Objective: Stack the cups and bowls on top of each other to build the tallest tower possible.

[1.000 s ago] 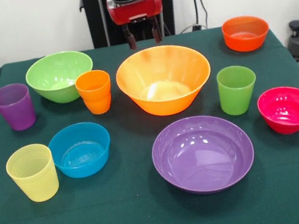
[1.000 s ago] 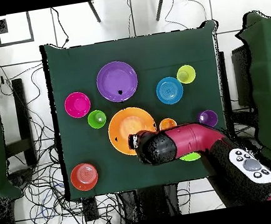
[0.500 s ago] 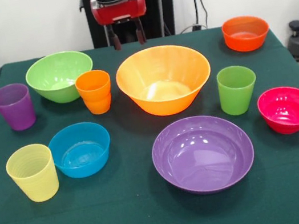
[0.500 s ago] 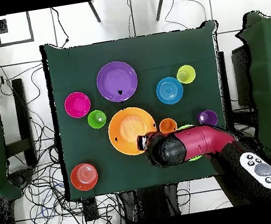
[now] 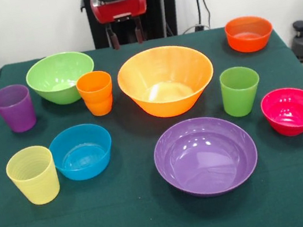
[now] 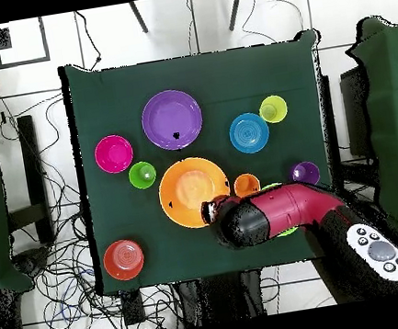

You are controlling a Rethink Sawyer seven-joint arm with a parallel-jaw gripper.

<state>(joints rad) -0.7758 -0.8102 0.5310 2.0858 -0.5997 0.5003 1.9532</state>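
Every cup and bowl stands separately on the green table (image 5: 130, 223); nothing is stacked. The large orange-yellow bowl (image 5: 166, 80) (image 6: 188, 190) is in the middle, with the purple bowl (image 5: 206, 155) in front of it. The light green bowl (image 5: 60, 76), blue bowl (image 5: 81, 151), pink-red bowl (image 5: 292, 110) and orange-red bowl (image 5: 249, 33) stand around them. So do the purple cup (image 5: 14, 108), orange cup (image 5: 95, 93), yellow cup (image 5: 32, 175) and green cup (image 5: 240, 91). My gripper (image 5: 126, 38) (image 6: 208, 212) hangs open and empty above the back rim of the orange-yellow bowl.
In the overhead view the red arm (image 6: 280, 213) covers most of the light green bowl. Cables lie on the floor around the table, and other green tables stand at both sides.
The gripper has shifted left in the front view and drawn back slightly towards the pedestal. The cups and bowls have not moved.
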